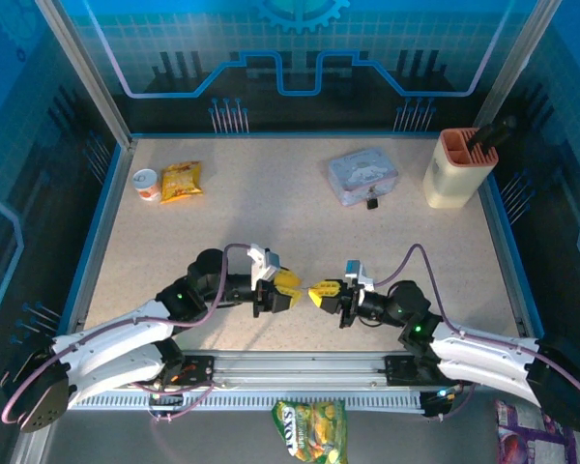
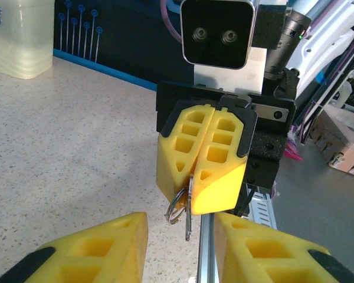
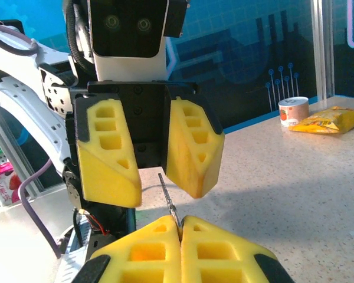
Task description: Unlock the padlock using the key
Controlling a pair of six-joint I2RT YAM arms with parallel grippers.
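Observation:
The padlock is a tiny dark thing lying on the table just in front of the pale tin box, far from both arms. Near the front edge my two grippers face each other tip to tip. My right gripper is shut on the key, whose thin silvery blade sticks out toward the left gripper. From the left wrist the key and its ring hang from the shut right gripper. My left gripper stands open, one finger on each side of the blade, not touching it.
A cream holder with an orange insert stands at the back right. A yellow snack packet and a small cup lie at the back left. Another packet lies below the front rail.

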